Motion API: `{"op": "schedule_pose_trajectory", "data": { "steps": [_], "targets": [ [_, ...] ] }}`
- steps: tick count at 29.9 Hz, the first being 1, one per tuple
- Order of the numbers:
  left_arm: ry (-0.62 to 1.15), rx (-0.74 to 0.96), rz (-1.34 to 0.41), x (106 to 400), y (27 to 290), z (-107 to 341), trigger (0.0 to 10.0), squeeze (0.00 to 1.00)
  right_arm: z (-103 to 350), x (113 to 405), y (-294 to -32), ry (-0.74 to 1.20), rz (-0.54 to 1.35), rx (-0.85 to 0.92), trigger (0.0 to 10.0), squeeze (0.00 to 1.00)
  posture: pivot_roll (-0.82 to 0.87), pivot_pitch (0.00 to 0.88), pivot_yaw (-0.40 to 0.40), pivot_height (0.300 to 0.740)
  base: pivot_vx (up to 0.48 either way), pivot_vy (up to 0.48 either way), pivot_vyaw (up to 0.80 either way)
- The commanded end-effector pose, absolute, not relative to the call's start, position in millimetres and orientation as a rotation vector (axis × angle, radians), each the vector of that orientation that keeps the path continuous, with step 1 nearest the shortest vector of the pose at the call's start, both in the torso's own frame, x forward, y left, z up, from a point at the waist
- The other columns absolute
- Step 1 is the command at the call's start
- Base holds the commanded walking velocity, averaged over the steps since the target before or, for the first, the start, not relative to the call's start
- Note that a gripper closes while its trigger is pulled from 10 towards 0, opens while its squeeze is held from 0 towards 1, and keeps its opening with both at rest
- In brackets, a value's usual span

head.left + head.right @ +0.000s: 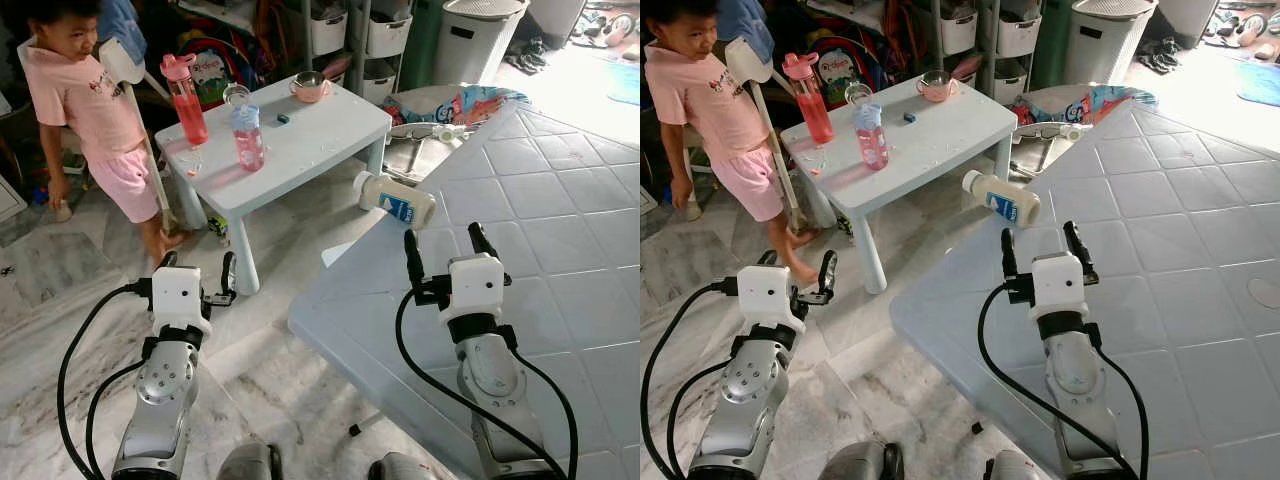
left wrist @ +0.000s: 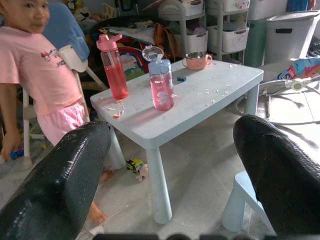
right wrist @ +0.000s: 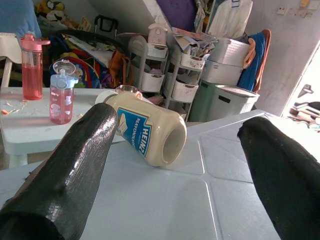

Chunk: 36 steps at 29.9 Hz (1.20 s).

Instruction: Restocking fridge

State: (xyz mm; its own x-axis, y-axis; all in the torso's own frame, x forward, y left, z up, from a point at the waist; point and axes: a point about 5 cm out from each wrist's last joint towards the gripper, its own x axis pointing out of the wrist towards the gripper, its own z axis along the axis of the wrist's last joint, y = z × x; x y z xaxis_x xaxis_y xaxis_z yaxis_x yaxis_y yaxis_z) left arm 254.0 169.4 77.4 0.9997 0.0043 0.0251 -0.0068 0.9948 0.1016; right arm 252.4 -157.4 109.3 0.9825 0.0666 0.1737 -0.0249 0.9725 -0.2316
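Child (image 1: 85, 120) in pink at far left beside small worktop (image 1: 320, 135) with two pink bottles. Left claw (image 1: 195, 275) spread, idle over floor. Right claw (image 1: 447, 248) spread — reach for pickup under way, judging by aim. Mayonnaise bottle (image 1: 395, 200) lies on side near grey worktop (image 1: 560, 200) edge, just ahead of claw, apart — next: advance, straddle, close.

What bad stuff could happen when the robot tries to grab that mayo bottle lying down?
The Heinz mayonnaise bottle lies on its side near the big table's edge, so a nudge from the open right gripper might roll it off onto the floor. A person stands close to the small table, beyond the left gripper, so a wide arm swing could come near them.
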Motion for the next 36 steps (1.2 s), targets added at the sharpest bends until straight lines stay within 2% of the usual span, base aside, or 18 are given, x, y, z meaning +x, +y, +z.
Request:
{"op": "schedule_pose_trajectory", "data": {
  "steps": [1, 9, 16, 25, 36],
  "targets": [
    [-0.027, 0.109, -0.005, 254, 169, 79, 10.0, 0.0, 107, 252, -158, -0.171, 0.043, -0.231, 10.0, 0.0, 0.0, 0.075, 0.044, 0.74, 0.0, 0.0, 0.0],
    [-0.024, 0.107, -0.004, 254, 169, 79, 10.0, 0.0, 106, 252, -158, -0.166, 0.047, -0.225, 10.0, 0.0, 0.0, 0.077, 0.046, 0.74, 0.0, 0.0, 0.0],
    [-0.015, 0.108, 0.003, 255, 170, 78, 10.0, 0.0, 115, 261, -149, -0.191, 0.215, -0.283, 10.0, 0.0, 0.0, 0.079, 0.048, 0.74, 0.0, 0.0, 0.0],
    [-0.014, 0.109, 0.004, 256, 170, 78, 10.0, 0.0, 145, 290, -157, -0.276, 0.338, -0.409, 10.0, 0.0, 0.01, 0.081, 0.046, 0.74, 0.0, 0.0, 0.0],
    [-0.002, 0.117, 0.004, 253, 174, 77, 10.0, 0.0, 156, 318, -160, -0.187, 0.529, -0.58, 10.0, 0.0, 0.02, 0.09, 0.054, 0.74, 0.0, 0.0, 0.0]
  ]
}}
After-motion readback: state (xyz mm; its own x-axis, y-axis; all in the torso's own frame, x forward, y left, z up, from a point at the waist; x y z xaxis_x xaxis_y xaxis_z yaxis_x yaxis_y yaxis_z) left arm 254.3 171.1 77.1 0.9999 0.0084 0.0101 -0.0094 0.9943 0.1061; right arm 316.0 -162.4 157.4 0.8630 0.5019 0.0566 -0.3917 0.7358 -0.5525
